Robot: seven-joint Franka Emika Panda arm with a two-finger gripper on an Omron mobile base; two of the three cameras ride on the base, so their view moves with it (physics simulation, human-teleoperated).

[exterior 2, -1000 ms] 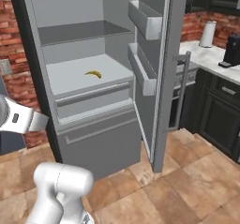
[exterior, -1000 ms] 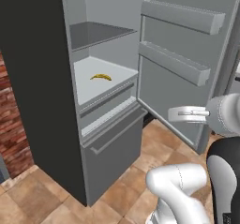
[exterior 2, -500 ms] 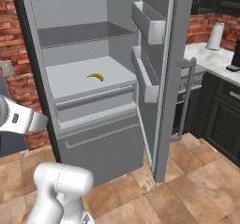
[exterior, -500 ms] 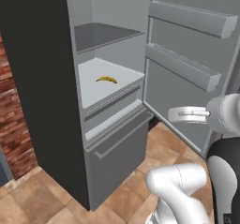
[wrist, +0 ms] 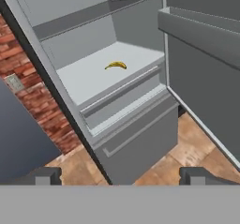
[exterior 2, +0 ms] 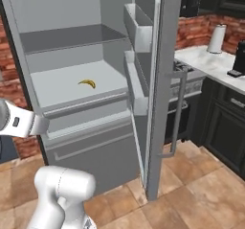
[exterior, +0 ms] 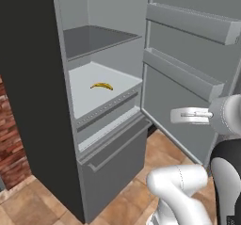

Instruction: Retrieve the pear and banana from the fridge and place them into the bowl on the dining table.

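Observation:
The fridge stands open in front of me, its door swung out to the right. A small curved yellow banana lies alone on the middle shelf. My gripper hovers outside the fridge, about level with the shelf and to the right of it, in front of the open door. Its fingers are spread wide with nothing between them, so it is open. The pear, the bowl and the dining table are out of view.
Door bins jut from the inner door close to my hand. A closed drawer sits under the shelf. A brick wall flanks the fridge. To the right are a stove, dark cabinets and a marble counter.
The whole picture has shifted and the fridge looms larger, so the base has driven closer. The banana lies where it was and the gripper stays open.

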